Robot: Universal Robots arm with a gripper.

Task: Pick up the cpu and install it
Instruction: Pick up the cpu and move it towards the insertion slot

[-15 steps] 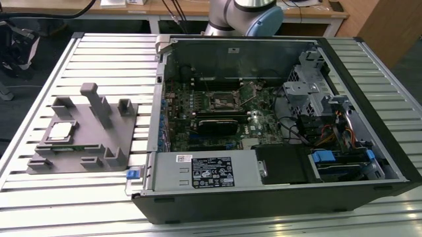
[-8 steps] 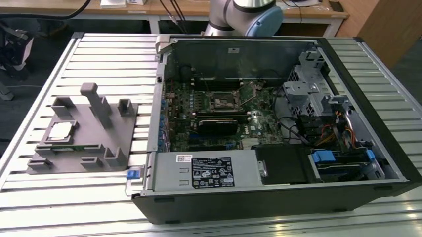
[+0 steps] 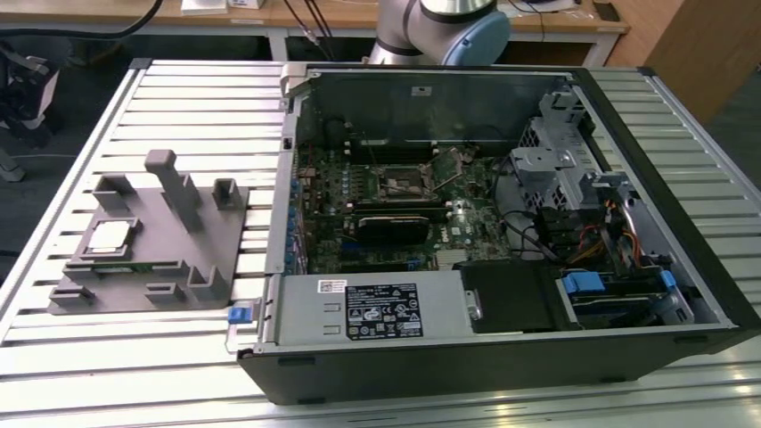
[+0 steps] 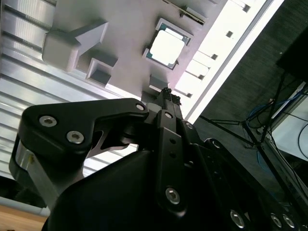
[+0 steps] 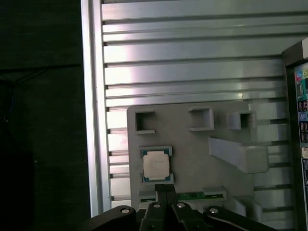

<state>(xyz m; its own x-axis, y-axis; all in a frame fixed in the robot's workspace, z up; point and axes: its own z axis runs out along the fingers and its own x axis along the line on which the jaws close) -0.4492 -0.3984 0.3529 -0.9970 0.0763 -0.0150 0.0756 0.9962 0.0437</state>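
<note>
CPU (image 3: 110,236), silvery square chip, is lying flat in a shallow square pocket of the grey holder (image 3: 160,272), toward the exterior view's left; its metal top is facing up and a thin darker rim is showing round it. In both wrist views the cpu (image 4: 167,48) (image 5: 156,165) is sitting seated in that same pocket, with nothing touching it. Just beside the pocket, a green strip (image 5: 192,196) is lying in a narrow slot of the holder (image 5: 192,154). Other pockets and upright posts are rising from the holder (image 4: 130,29). The holder is resting on the slatted table (image 3: 178,89).

The gripper (image 5: 166,187) is hanging above the holder, its tips near the cpu but apart from it. Its fingers are pressing together, clenched on nothing; the second wrist view is showing the gripper (image 4: 167,92) from the side.

The case (image 3: 696,192) is lying open on the table at the exterior view's right, beside the holder. Inside, the board (image 3: 339,192) is carrying the black-framed socket (image 3: 396,183), and a black module (image 3: 398,225) is sitting just beside the socket. A labelled metal box (image 3: 369,308) is occupying the near wall of the case. Wires and drive bays are filling its right part. The arm (image 3: 434,31) is standing behind the case.
</note>
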